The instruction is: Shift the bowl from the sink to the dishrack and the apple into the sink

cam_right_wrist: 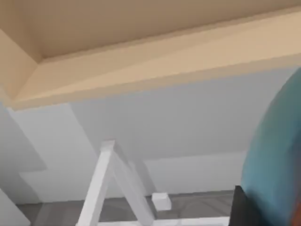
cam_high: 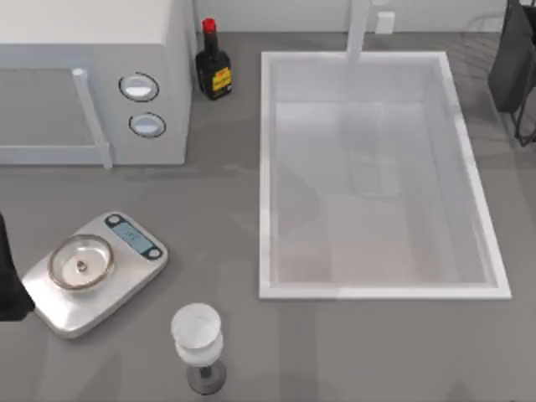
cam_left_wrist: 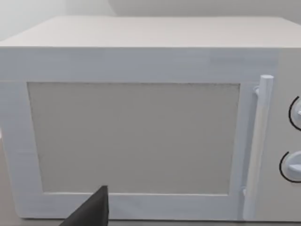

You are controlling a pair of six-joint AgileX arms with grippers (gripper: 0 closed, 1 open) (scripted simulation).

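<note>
The white sink [cam_high: 266, 167] lies right of centre with a bare basin and its tap [cam_high: 358, 29] at the back. My right arm [cam_high: 512, 59] is out of the top view. In the right wrist view the glossy blue bowl [cam_right_wrist: 277, 150] looms close, with a dark finger [cam_right_wrist: 242, 207] against it, so the right gripper is shut on the bowl, held high with the tap [cam_right_wrist: 106, 183] below. Thin wires of the dishrack [cam_high: 486, 23] show at the far right corner. The apple is out of view. My left arm [cam_high: 10, 276] is parked at the table's left edge.
A white microwave [cam_high: 92, 84] fills the back left, with a dark red-capped bottle [cam_high: 214, 67] next to it. A steel-dished scale [cam_high: 92, 268] sits at the front left, and a white-topped glass [cam_high: 199, 343] stands near the front edge.
</note>
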